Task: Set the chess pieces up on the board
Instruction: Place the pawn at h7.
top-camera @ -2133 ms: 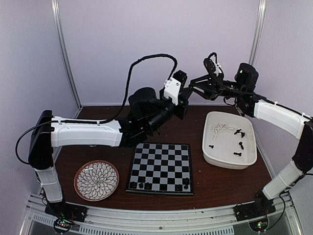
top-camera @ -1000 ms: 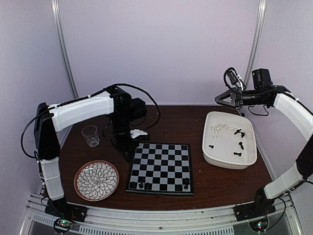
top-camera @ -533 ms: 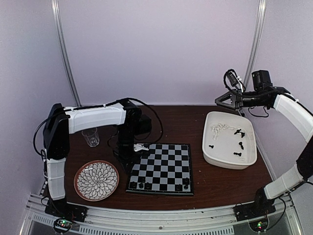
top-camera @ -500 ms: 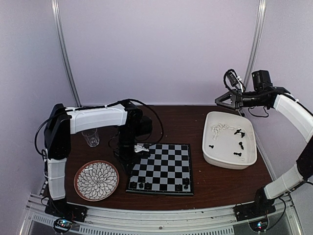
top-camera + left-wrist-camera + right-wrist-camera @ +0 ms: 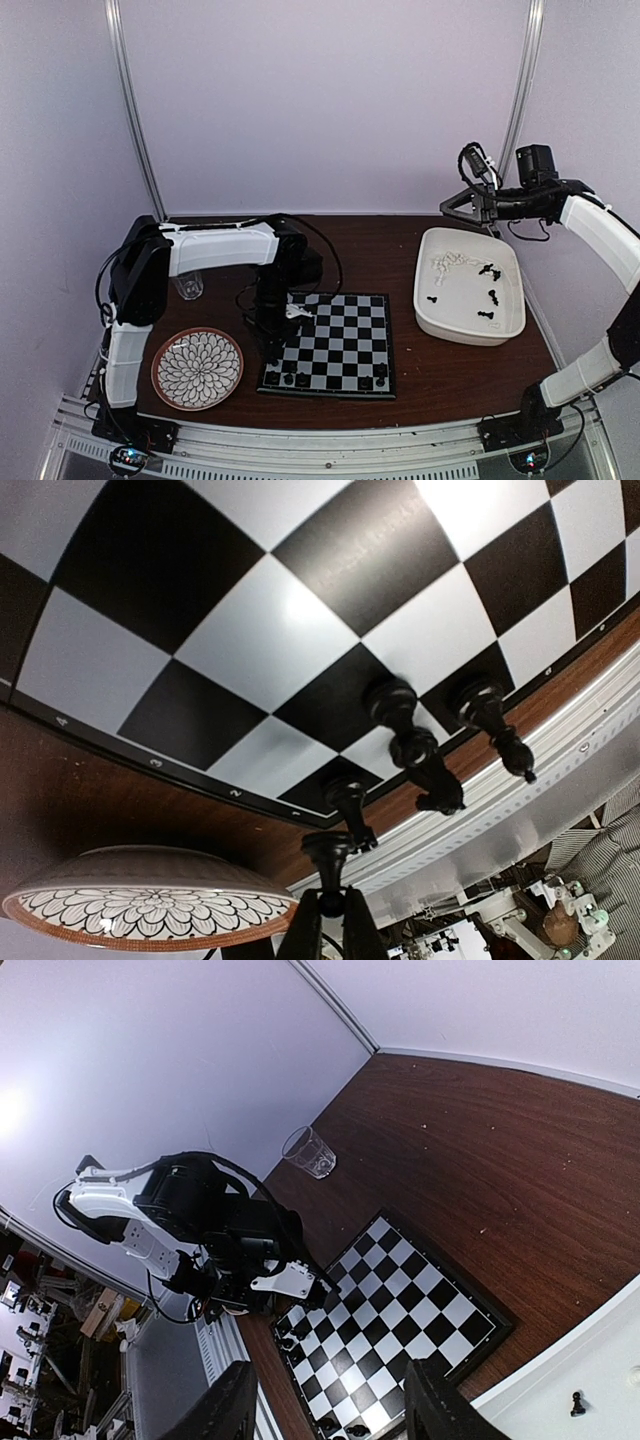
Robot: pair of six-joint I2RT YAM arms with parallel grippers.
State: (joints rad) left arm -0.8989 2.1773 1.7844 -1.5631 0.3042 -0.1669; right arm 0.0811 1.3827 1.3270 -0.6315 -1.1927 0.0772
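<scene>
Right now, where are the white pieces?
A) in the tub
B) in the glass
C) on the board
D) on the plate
A: the white pieces lie heaped in the tub's far left corner, while the board shows only black pieces, along its near row.

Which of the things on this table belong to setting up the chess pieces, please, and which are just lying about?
For the job:
- board
- black pieces on its near row
- black piece in the left gripper
- white tub holding loose pieces, black and white

Lying about:
- flowered plate
- clear glass
</scene>
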